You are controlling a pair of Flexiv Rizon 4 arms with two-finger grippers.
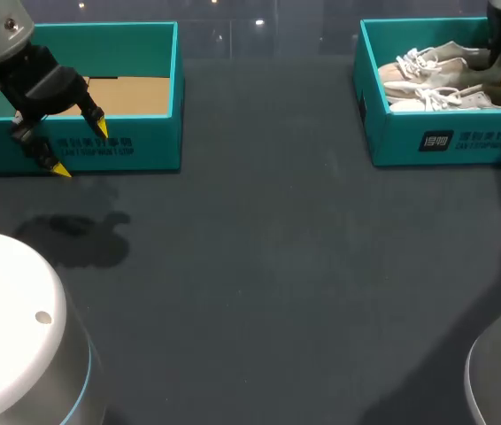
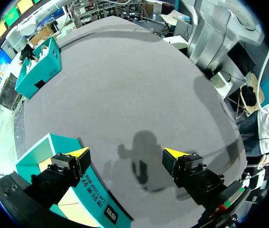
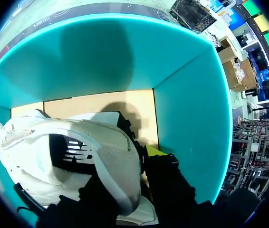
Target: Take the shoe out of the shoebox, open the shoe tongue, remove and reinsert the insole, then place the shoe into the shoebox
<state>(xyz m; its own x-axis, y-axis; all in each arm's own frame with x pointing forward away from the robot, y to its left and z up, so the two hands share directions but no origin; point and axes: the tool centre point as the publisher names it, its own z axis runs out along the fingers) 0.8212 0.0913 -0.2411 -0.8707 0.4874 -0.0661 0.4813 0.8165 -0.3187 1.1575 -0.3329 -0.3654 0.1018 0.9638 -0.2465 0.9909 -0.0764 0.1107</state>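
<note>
Table [image 1: 268, 266]: 1, dark grey top.
Shadow [image 1: 78, 235]: 1 dark patch on table, nearer than L shoebox.
L gripper [image 1: 80, 150]: hangs over front wall of L shoebox. Jaws spread wide, nothing between. Wrist view: 1 yellow tip by box rim, other over bare table.
Shoeboxes: 2, both teal, no lids on, well apart at far side of table.
L shoebox [image 1: 144, 146]: far left. Holds no shoe, only cardboard floor [image 1: 135, 93] showing.
R shoebox [image 1: 392, 133]: far right, holds both shoes.
Shoes: 2, pale w/ white laces, lying side by side; near one [image 1: 450, 97], far one [image 1: 436, 62].
R gripper [image 1: 497, 62]: down inside R shoebox at far end, right at heel of a shoe [image 3: 77, 156]. Can't tell if clamped or loose, shoe hides it.
</note>
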